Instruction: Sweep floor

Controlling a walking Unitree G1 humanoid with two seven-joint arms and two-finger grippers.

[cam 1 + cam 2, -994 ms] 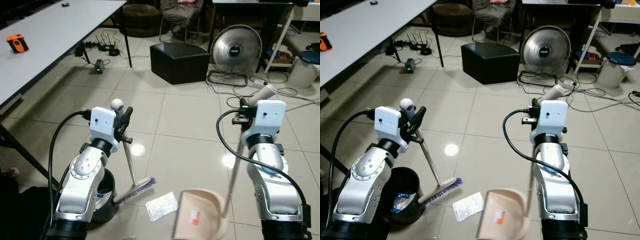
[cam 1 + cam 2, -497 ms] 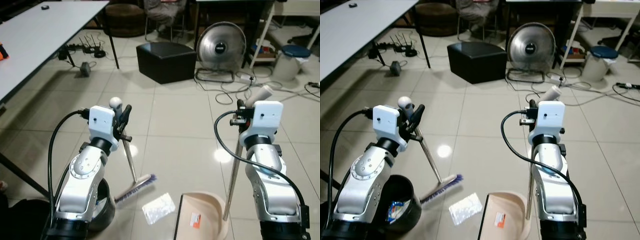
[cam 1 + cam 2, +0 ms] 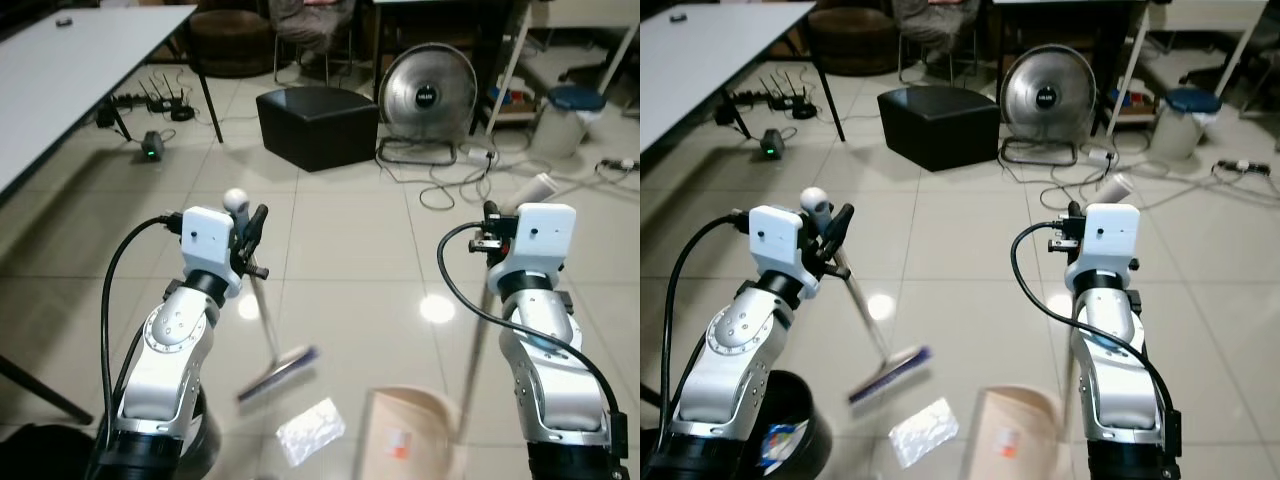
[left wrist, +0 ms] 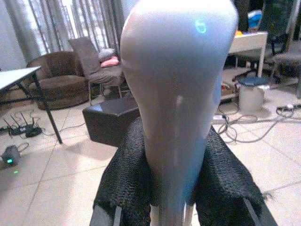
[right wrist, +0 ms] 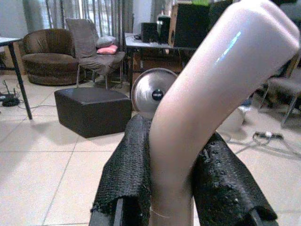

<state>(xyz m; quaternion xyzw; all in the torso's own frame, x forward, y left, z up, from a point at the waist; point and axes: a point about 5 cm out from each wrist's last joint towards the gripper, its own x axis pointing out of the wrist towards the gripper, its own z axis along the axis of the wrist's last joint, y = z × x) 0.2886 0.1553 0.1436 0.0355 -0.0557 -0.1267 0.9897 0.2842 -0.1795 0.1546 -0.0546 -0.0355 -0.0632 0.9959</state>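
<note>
The broom (image 3: 262,320) slants down from the left pincer (image 3: 248,238) to the tiled floor (image 3: 340,250), its purple-bristled head (image 3: 278,371) blurred and hard to make out, so whether the bristles touch the tiles cannot be told. Just beside the head, toward the robot, lies a crumpled clear wrapper (image 3: 311,431), also soft with blur. To its right sits the beige dustpan (image 3: 410,438), its near edge cut off by the frame and a small orange mark on its tray unreadable; its long handle (image 3: 478,350) rises as a faint streak to the right pincer (image 3: 492,222). In the left wrist view the two black fingers (image 4: 123,188) clamp the pale grey broom grip (image 4: 178,94) from both sides; in the right wrist view the fingers (image 5: 127,174) squeeze the curved beige dustpan grip (image 5: 202,103) the same way. Both silver arms are bent at the elbow with forearms raised, held at about the same height, the left leaning inward. A black bin (image 3: 790,440) sits partly hidden behind the left arm. Farther off stand a black ottoman (image 3: 318,125), a round fan (image 3: 430,95) with cables on the floor, and a grey tabletop (image 3: 60,70) at the left.
</note>
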